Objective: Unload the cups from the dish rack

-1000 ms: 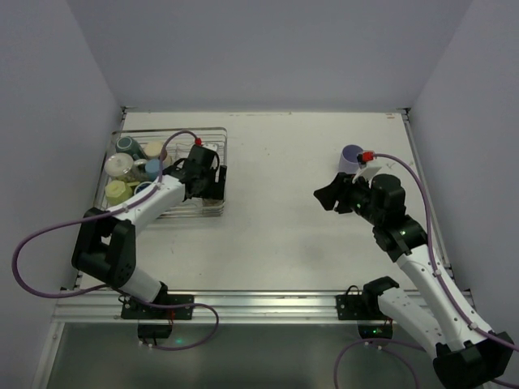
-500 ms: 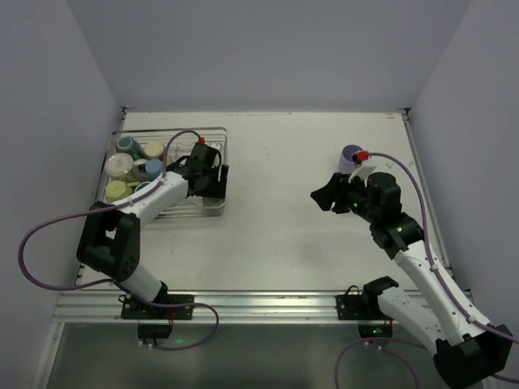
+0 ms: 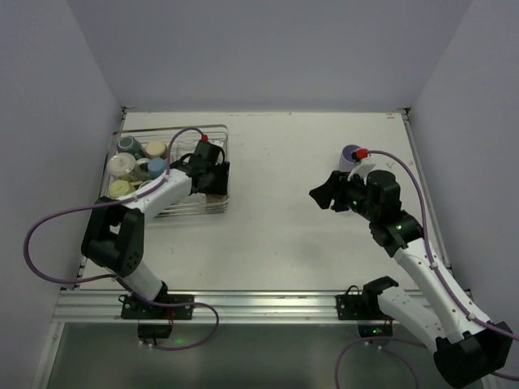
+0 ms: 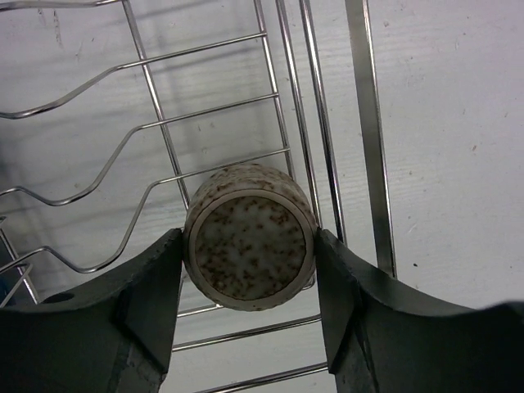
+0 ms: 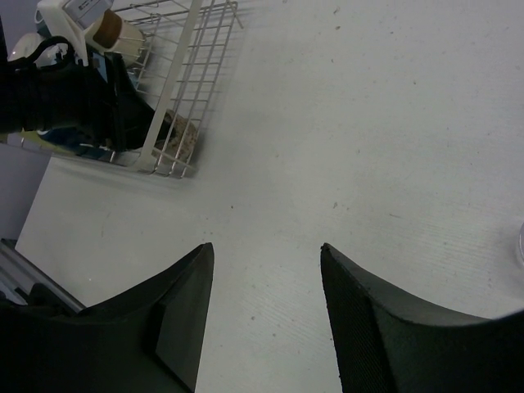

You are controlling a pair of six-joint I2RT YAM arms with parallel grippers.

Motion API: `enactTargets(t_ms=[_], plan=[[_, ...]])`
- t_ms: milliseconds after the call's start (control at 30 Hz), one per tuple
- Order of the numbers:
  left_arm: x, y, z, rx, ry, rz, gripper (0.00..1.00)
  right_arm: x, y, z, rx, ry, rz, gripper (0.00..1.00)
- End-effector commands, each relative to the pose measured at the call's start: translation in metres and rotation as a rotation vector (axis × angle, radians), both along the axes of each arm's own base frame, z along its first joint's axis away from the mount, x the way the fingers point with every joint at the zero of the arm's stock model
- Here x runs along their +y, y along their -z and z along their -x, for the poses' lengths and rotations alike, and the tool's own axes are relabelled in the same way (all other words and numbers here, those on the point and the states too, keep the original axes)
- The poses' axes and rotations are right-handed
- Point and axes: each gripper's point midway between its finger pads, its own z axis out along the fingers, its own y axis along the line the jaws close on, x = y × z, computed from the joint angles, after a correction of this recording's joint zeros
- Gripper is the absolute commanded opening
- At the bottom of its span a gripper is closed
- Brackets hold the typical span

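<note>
The silver wire dish rack (image 3: 174,130) stands at the far left of the table. Several cups sit in its left end: dark teal (image 3: 126,145), tan (image 3: 155,149), light blue (image 3: 156,167), pale yellow (image 3: 120,188). My left gripper (image 3: 212,190) is down in the rack's right end. In the left wrist view its fingers (image 4: 155,295) press both sides of a speckled tan cup (image 4: 250,241) lying on the rack wires (image 4: 270,106). My right gripper (image 3: 323,197) is open and empty above bare table (image 5: 266,246). A lavender cup (image 3: 351,154) stands on the table behind it.
The right wrist view shows the rack's near right corner (image 5: 192,57) with the speckled cup (image 5: 182,137) inside it and the left arm (image 5: 74,102) over it. Grey walls close the table at the back and both sides.
My left gripper has shifted slightly toward the rack's far right end. My right gripper has drifted a little to the left, still open.
</note>
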Motion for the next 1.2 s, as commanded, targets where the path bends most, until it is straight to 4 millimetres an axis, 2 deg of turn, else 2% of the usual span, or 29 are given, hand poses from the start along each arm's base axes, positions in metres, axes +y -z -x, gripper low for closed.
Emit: enactTargets(t_ms=[0, 133, 167, 233, 267, 400, 533, 600, 700, 800, 833, 933, 1000, 1167], plan=[[0.034, 0.056, 0.037, 0.176, -0.002, -0.194, 0.56, 0.008, -0.025, -0.004, -0.06, -0.027, -0.037, 0.58], [0.038, 0.046, 0.034, 0.142, -0.021, -0.202, 0.38, 0.008, -0.025, -0.003, -0.062, -0.028, -0.039, 0.58], [0.039, 0.038, 0.032, 0.116, -0.029, -0.2, 0.3, 0.008, -0.024, -0.003, -0.062, -0.027, -0.037, 0.58], [0.042, 0.025, 0.028, 0.072, -0.051, -0.202, 0.22, 0.007, -0.025, -0.002, -0.064, -0.025, -0.039, 0.59], [0.042, 0.011, 0.024, 0.028, -0.062, -0.192, 0.15, 0.007, -0.025, -0.002, -0.065, -0.027, -0.038, 0.59], [0.057, -0.032, 0.005, -0.112, -0.144, -0.241, 0.08, 0.006, -0.027, -0.001, -0.068, -0.025, -0.04, 0.59], [0.061, -0.049, -0.003, -0.157, -0.18, -0.253, 0.07, 0.005, -0.03, 0.001, -0.076, -0.024, -0.043, 0.59], [0.049, -0.044, -0.004, -0.144, -0.147, -0.197, 0.09, 0.005, -0.031, 0.002, -0.076, -0.022, -0.042, 0.59], [0.033, -0.033, 0.001, -0.102, -0.092, -0.13, 0.25, 0.004, -0.03, 0.004, -0.077, -0.023, -0.041, 0.59], [0.023, -0.032, 0.006, -0.095, -0.054, -0.069, 0.38, 0.004, -0.028, 0.004, -0.073, -0.022, -0.036, 0.59], [0.02, -0.035, 0.006, -0.098, -0.045, -0.052, 0.49, 0.003, -0.027, 0.004, -0.073, -0.021, -0.034, 0.59], [0.011, -0.043, 0.009, -0.107, -0.017, -0.007, 0.67, 0.005, -0.025, 0.004, -0.065, -0.027, -0.034, 0.59], [0.008, -0.043, 0.01, -0.095, 0.004, 0.002, 0.7, 0.005, -0.026, 0.004, -0.067, -0.028, -0.04, 0.59], [0.007, -0.024, 0.014, -0.022, 0.03, -0.023, 0.69, 0.006, -0.028, 0.005, -0.069, -0.027, -0.048, 0.59]])
